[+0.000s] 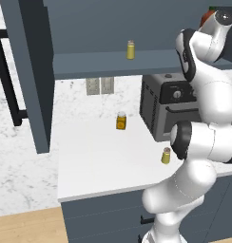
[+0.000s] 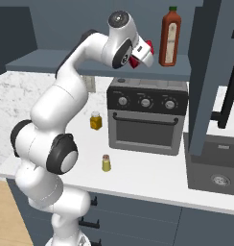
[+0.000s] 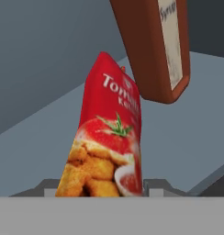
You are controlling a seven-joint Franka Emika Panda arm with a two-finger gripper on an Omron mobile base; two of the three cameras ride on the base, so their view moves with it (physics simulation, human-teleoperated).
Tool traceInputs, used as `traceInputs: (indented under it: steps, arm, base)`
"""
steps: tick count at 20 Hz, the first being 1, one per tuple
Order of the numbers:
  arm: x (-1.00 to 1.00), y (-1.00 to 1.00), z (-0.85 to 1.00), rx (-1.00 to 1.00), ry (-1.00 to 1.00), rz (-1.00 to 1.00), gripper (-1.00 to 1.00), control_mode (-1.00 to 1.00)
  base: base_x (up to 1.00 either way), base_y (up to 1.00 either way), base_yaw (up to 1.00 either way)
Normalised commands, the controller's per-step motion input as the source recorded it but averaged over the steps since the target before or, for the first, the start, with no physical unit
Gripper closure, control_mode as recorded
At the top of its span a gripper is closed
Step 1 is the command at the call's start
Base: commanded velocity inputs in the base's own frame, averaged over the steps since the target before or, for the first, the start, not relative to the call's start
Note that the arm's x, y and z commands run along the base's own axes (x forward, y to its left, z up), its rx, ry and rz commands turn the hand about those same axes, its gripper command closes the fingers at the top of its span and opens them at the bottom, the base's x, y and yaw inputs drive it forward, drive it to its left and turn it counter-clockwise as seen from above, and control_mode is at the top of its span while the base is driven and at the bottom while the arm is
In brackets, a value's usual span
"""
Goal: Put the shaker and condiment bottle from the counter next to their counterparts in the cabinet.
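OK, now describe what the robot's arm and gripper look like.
The arm is built of rounded, glossy white segments joined by dark grey to black joint rings, with a round dark grey cap on its top joint. No cables show. The gripper has a white hand and two small grey finger tips.

arm raised high, pincer [image 2: 138, 56] clamped

White marble wall [image 1: 23, 156], wooden floor [image 1: 27, 228]

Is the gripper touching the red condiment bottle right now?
Touching. In the hand view the condiment bottle sits clamped in the gripper, beside the tall sauce bottle.
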Motion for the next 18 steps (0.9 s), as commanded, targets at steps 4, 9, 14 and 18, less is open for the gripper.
traceInputs:
  steps: [4, 9, 14, 18]
  arm:
    - [0.26, -0.11, -0.07, -0.01, 0.0, 0.0, 1.0, -1.0]
    - [0.23, -0.09, -0.02, -0.01, 0.0, 0.0, 1.0, -1.0]
    - [0.28, -0.1, -0.01, 0.0, 0.0, 0.0, 1.0, -1.0]
    - [0.37, -0.14, -0.02, 0.0, 0.0, 0.0, 1.0, -1.0]
  base:
    - [0.0, 0.0, 0.0]
    - [0.0, 0.0, 0.0]
    - [0.0, 0.0, 0.0]
    - [0.0, 0.0, 0.0]
